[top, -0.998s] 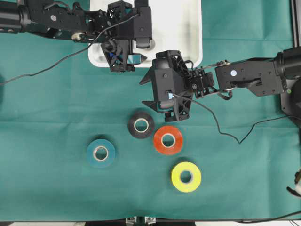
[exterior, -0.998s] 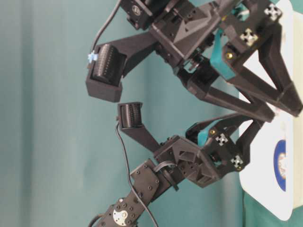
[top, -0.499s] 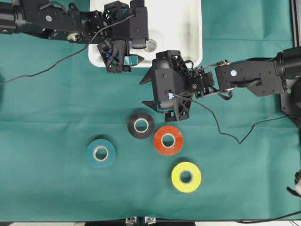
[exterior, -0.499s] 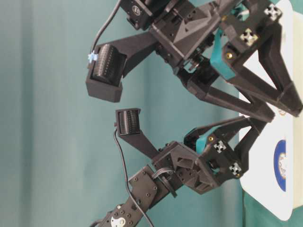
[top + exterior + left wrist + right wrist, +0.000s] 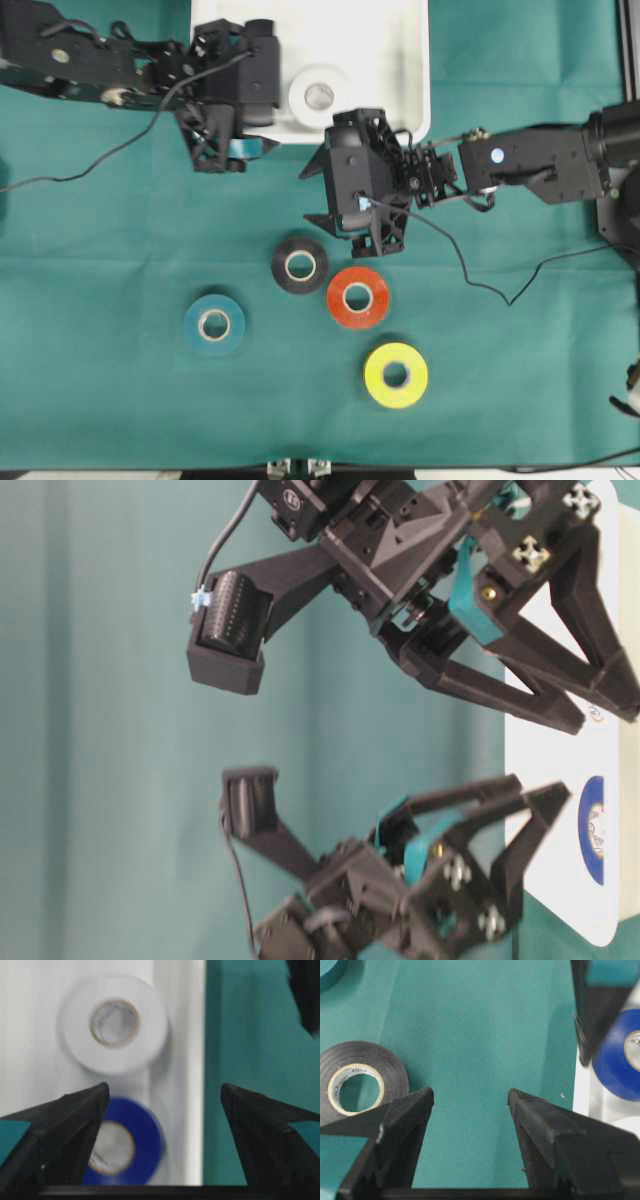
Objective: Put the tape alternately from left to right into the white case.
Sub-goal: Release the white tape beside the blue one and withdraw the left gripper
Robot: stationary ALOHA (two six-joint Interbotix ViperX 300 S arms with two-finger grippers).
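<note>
- Overhead view: the left gripper [image 5: 232, 150] had shifted a little to the left since a second ago, and now sat over the white case's near rim. That uncovered the white roll [image 5: 318, 95], which lay flat in the case, off to the side of the fingers and apart from them. I judged this roll placed and the left arm's turn finished.
- Same view: the right gripper [image 5: 362, 232] had not moved. The black roll [image 5: 300, 265] lay just past its fingertips, the red-orange roll [image 5: 358, 297] a little farther, the yellow roll [image 5: 396, 375] and the teal roll [image 5: 214, 324] well beyond. All four lay flat, holes facing up, so none had a long axis to line up with.
- Table-level view: both grippers stood with jaws spread and nothing between them; the lower one was blurred. The blue roll [image 5: 592, 828] showed inside the case.
- Left wrist view: the left fingers [image 5: 65, 1130] were parted and empty. The white roll [image 5: 114, 1022] lay ahead of them in the case, the blue roll [image 5: 122, 1142] nearer, beside the left finger, both flat with holes up. The rim ran between the fingers, with cloth under the right one.
- Right wrist view: the right fingers [image 5: 547, 1130] were spread, holding nothing, over bare cloth. The black roll [image 5: 357, 1080] lay just beyond the left fingertip, not between the fingers. I judged it the next to go in.
</note>
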